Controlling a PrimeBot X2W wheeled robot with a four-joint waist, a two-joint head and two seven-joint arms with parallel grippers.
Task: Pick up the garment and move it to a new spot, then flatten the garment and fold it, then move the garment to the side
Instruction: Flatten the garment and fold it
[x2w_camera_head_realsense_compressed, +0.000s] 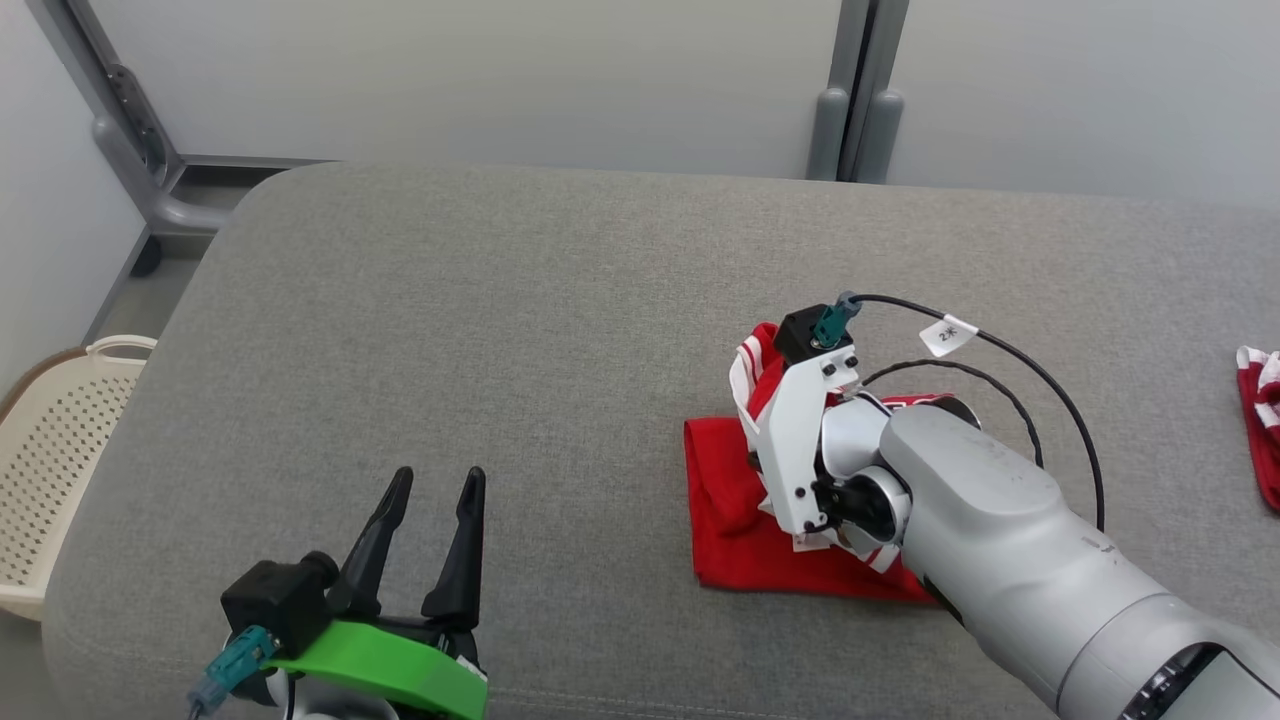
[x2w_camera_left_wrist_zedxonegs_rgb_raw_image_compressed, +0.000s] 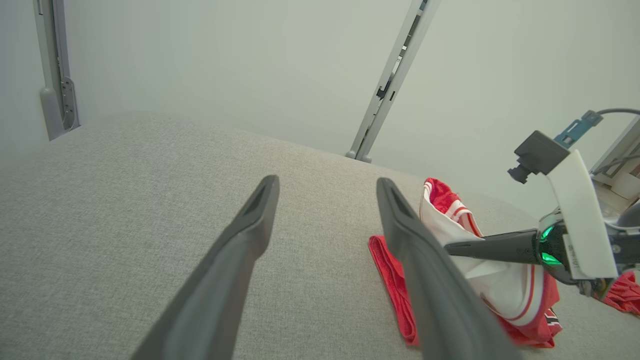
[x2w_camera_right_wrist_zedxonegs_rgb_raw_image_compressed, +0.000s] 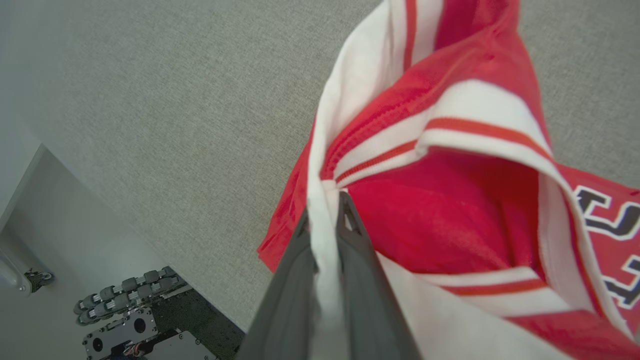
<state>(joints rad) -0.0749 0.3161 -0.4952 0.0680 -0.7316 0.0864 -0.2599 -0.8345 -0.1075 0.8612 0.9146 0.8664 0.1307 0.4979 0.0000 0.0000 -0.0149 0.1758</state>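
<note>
**Position of garment.** The garment (x2w_camera_head_realsense_compressed: 725, 530) lay right of centre in the head view, on the grey cushion (x2w_camera_head_realsense_compressed: 500, 330). Its red body was flat, with the longer side running left to right. One white-trimmed edge stood raised above that body, toward the top of the frame.

**Right gripper.** The right gripper (x2w_camera_right_wrist_zedxonegs_rgb_raw_image_compressed: 325, 220) was closed on that raised edge, with white hem pinched between its two fingers. From the grip, the flat part extended toward the lower left of the head view.

**Left gripper.** The left gripper (x2w_camera_head_realsense_compressed: 438, 485) sat at the lower left with its jaws spread and nothing between them. It was well apart from the garment, which lay to its right.

**Assessment.** The right arm was plainly the nearer and already had the cloth. A fold appeared to be in hand. The next move would turn on carrying the held edge across the flat body, along its short axis, without dragging the layer beneath.

**Other.** A second red cloth (x2w_camera_head_realsense_compressed: 1262, 430) lay at the right edge, well apart.
</note>
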